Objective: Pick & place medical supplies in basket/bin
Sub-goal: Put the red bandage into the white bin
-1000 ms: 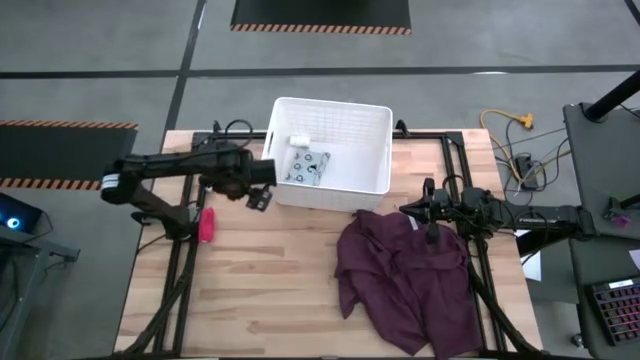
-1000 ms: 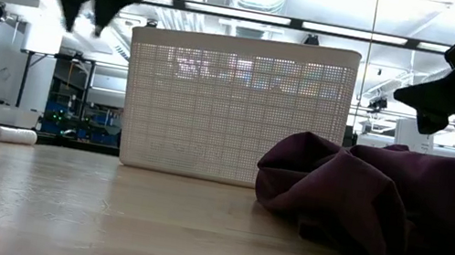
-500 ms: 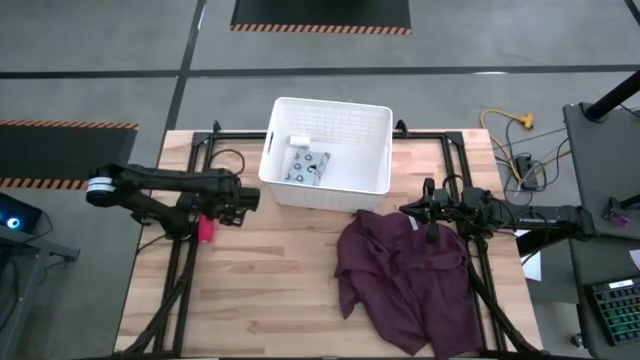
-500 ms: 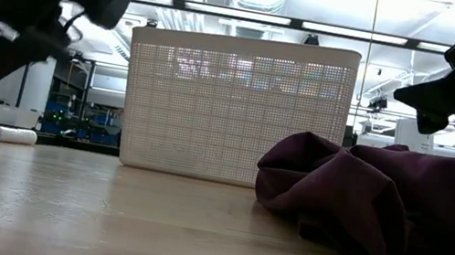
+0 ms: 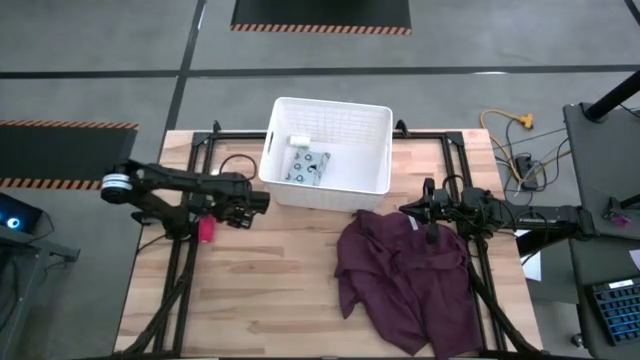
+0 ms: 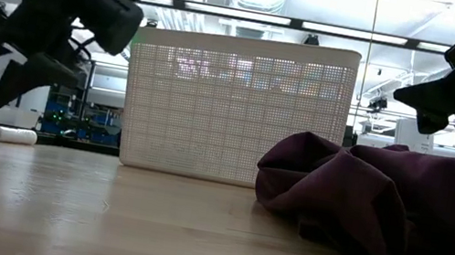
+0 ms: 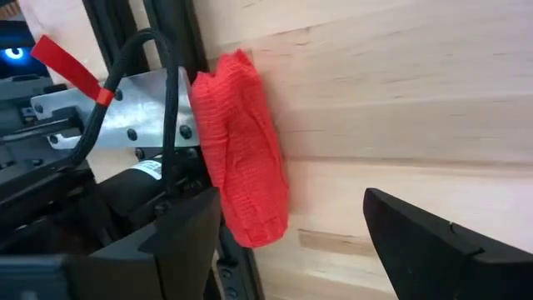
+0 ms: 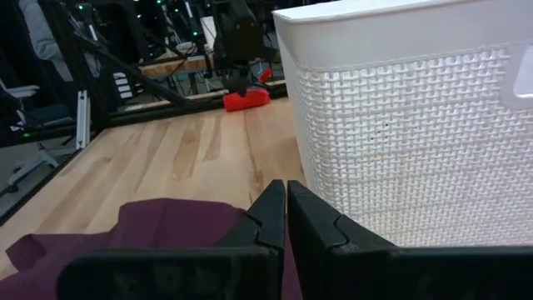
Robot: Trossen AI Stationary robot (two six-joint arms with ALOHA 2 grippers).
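The white slotted basket (image 5: 328,158) stands at the table's far middle. Inside it lie the teal dotted packet (image 5: 308,167) and a small white bottle (image 5: 298,141). The pink-red piece (image 5: 207,230) lies on the wood at the table's left edge, next to the metal frame; it also shows in the left wrist view (image 7: 241,183). A white tube (image 6: 13,135) lies beyond it. My left gripper (image 5: 228,214) hangs open above the table, slanting down toward the pink-red piece without touching it. My right gripper (image 5: 425,212) is shut, above the maroon cloth.
The maroon cloth (image 5: 405,275) lies crumpled over the table's right near part, its edge close to the basket's near right corner. Black frame bars (image 7: 179,50) run along the table's left edge beside the pink-red piece. Bare wood (image 5: 270,290) stretches from the basket to the near edge.
My left gripper has left the basket's left near corner, dropped lower and swung toward the table's left, tipping from pointing straight down to slanting at the pink-red piece. Its fingers stay open. The right arm and the supplies have kept still.
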